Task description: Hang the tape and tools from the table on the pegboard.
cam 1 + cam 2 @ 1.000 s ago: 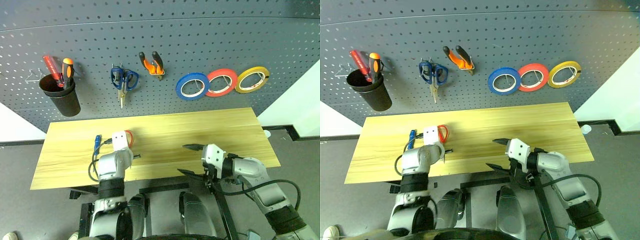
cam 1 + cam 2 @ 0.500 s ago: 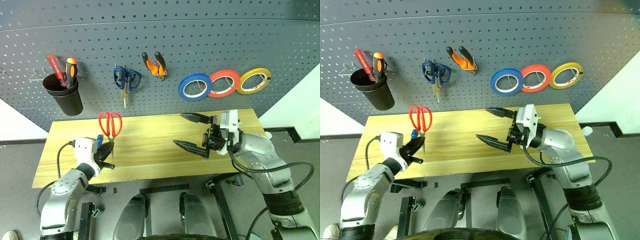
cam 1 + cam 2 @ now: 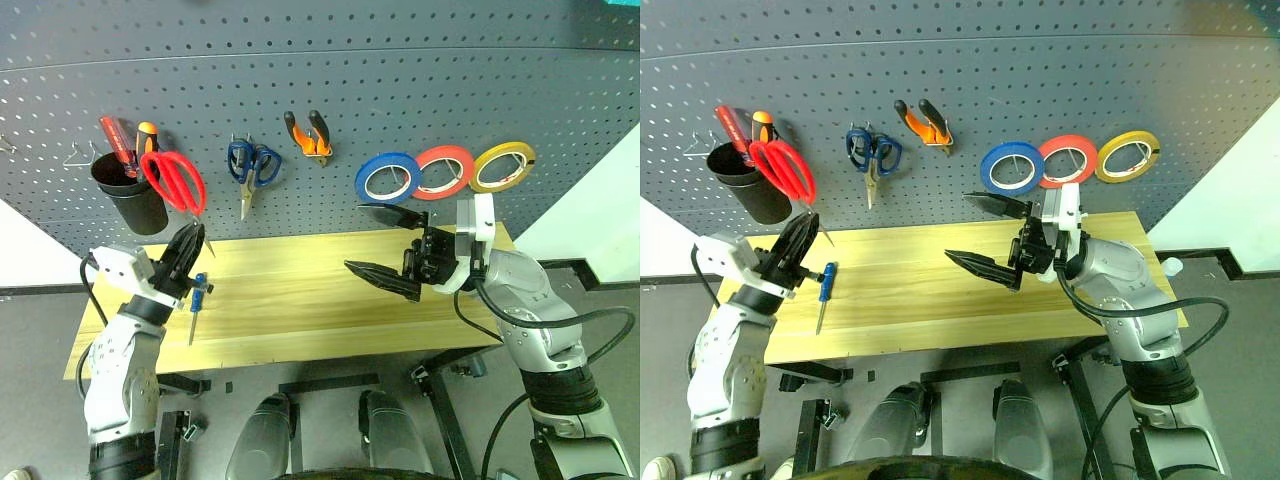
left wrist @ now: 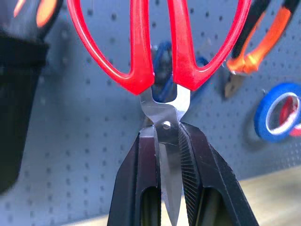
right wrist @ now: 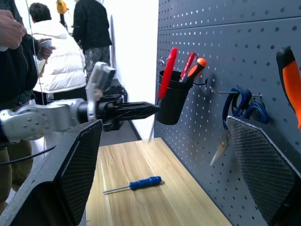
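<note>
My left gripper (image 3: 190,247) is shut on the steel blades of the red-handled scissors (image 3: 172,181). It holds them handles-up in front of the pegboard (image 3: 420,80), beside the black cup. The left wrist view shows the fingers (image 4: 141,165) clamped just below the pivot of the scissors (image 4: 141,56). My right gripper (image 3: 379,246) hovers open over the middle of the table (image 3: 300,295), holding nothing. The blue-handled screwdriver (image 3: 197,298) lies on the table's left part. The blue tape (image 3: 387,177) and the orange-and-black pliers (image 3: 308,132) hang on the pegboard.
A black cup (image 3: 130,195) with a red and an orange-black screwdriver hangs at the board's left, just behind the scissors. Blue-handled scissors (image 3: 250,165), a red roll (image 3: 443,170) and a yellow roll (image 3: 503,165) hang there too. People (image 5: 51,61) stand beyond the table's left end.
My left gripper has lifted the red scissors off the table and swung them handles-up towards the pegboard. My right gripper has risen above the table, still open.
</note>
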